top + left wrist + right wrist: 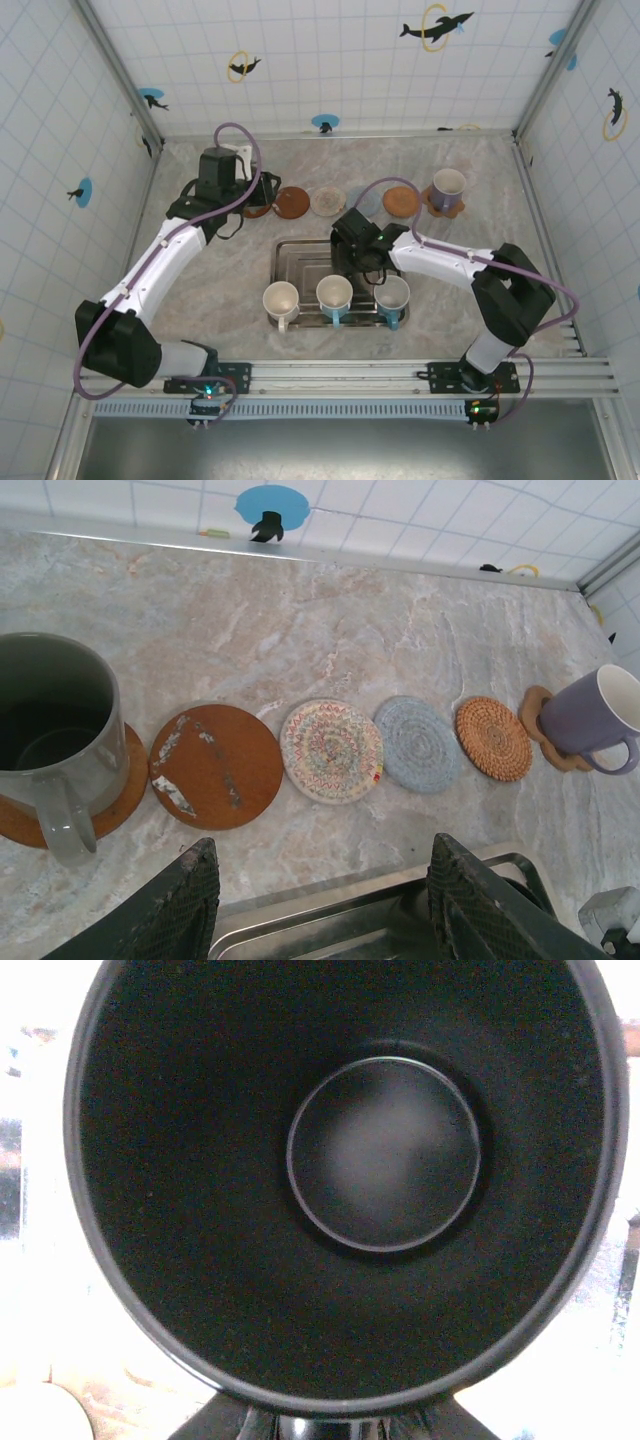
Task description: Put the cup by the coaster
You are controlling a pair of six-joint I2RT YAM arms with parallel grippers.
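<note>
Bare middle coasters between grey mug and purple mug.

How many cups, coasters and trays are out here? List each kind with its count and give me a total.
Cups: 6
Coasters: 6
Tray: 1
Total: 13

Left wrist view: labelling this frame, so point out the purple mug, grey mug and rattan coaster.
purple mug [575, 720], left wrist view, outer wall.
grey mug [55, 720], left wrist view, dark interior.
rattan coaster [493, 738], left wrist view, centre of weave.
</note>
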